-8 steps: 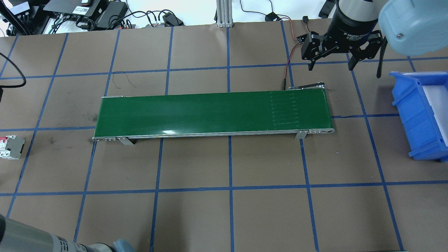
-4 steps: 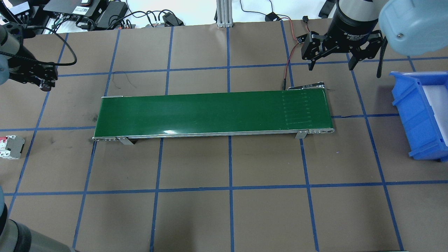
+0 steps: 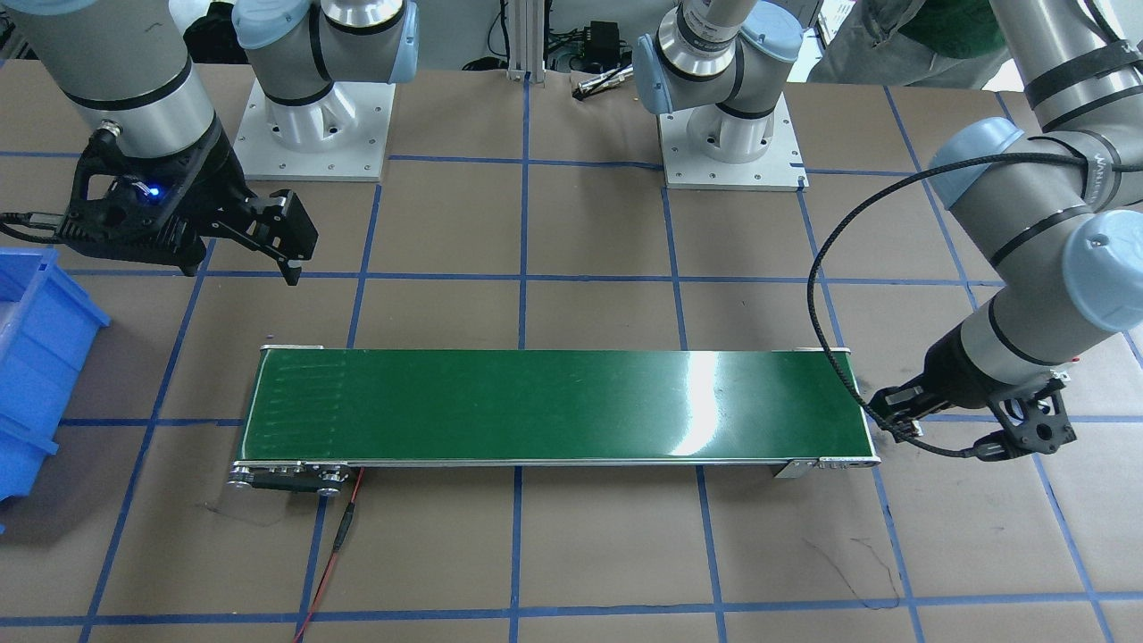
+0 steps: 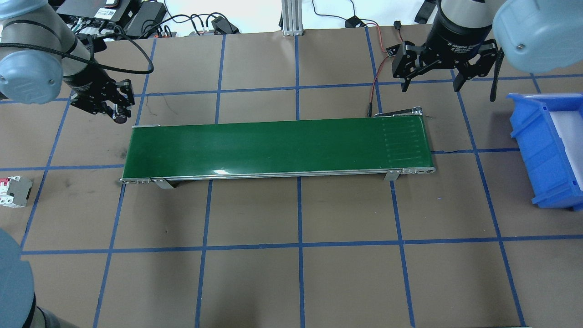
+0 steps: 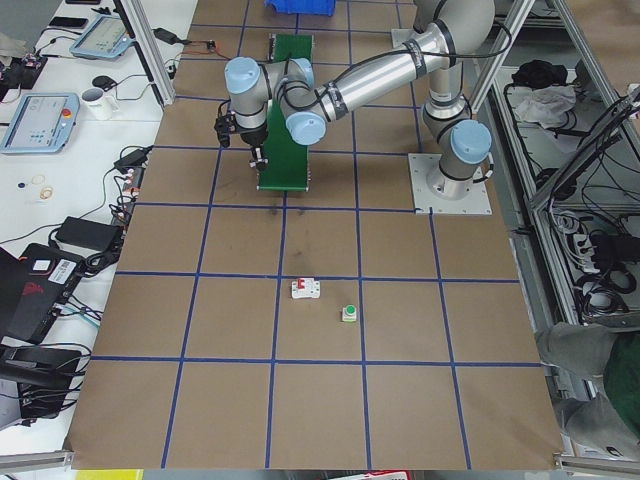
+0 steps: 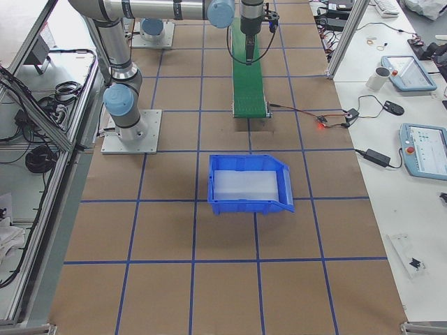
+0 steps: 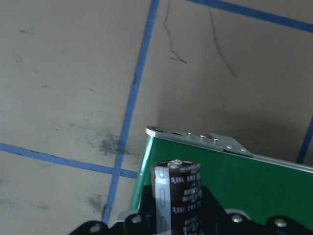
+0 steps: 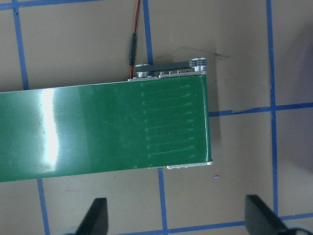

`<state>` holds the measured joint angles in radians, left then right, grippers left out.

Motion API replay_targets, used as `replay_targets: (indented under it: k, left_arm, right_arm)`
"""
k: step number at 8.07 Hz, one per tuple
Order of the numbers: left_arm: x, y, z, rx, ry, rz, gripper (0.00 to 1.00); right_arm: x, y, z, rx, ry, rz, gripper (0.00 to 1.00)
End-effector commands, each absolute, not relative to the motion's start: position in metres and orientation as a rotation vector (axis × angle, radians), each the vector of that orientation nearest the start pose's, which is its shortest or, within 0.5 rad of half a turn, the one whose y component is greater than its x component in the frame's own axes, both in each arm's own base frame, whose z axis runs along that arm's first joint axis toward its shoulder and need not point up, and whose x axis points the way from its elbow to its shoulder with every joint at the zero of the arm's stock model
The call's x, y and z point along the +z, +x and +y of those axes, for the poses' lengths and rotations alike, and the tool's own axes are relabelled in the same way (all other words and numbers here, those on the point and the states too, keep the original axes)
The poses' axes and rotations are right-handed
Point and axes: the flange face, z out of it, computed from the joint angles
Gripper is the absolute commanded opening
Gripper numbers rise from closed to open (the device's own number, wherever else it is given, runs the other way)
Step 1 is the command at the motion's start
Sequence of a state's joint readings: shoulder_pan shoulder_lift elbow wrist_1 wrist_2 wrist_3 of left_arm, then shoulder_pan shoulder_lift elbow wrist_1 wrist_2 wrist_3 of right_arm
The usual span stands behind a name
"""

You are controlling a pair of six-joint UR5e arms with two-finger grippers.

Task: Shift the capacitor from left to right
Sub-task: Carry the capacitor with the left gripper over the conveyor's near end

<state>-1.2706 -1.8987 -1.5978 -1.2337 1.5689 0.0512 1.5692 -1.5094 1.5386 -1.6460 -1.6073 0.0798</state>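
The capacitor [image 7: 178, 198], a dark brown cylinder with a glossy printed sleeve, stands upright between the fingers of my left gripper [image 4: 117, 114], which is shut on it. The gripper hangs just off the far left corner of the green conveyor belt [image 4: 273, 146]; the front-facing view shows it [image 3: 900, 427] beside the belt's end. In the left wrist view the belt's corner [image 7: 230, 171] lies just beyond the capacitor. My right gripper [image 4: 430, 84] is open and empty, hovering behind the belt's right end [image 8: 171, 122], its fingers [image 8: 95, 218] spread wide.
A blue bin [image 4: 542, 150] stands on the table's right side. A white circuit breaker with red switches [image 4: 13, 191] lies at the left edge, and a green-capped push button [image 5: 350, 314] beside it shows in the exterior left view. A red wire [image 4: 374, 86] runs to the belt's far right corner.
My left arm has swung in from the left edge to the belt's far left corner, carrying the capacitor. The faint stripes on the belt have shifted right. The right gripper has stayed put.
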Motion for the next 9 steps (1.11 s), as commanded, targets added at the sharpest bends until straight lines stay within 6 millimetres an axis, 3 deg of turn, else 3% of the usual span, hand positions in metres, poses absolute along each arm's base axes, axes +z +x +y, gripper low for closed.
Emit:
replay_targets:
  k: [1, 9]
  left_arm:
    - [0.321, 0.006, -0.612, 0.104, -0.378, 3.153, 0.39]
    - [0.270, -0.003, -0.599, 0.173, -0.361, 3.150, 0.40]
  right_arm:
    - [0.480, 0.129, -0.522, -0.075, 0.133, 3.171, 1.00]
    - [0.480, 0.129, -0.523, -0.075, 0.133, 3.171, 1.00]
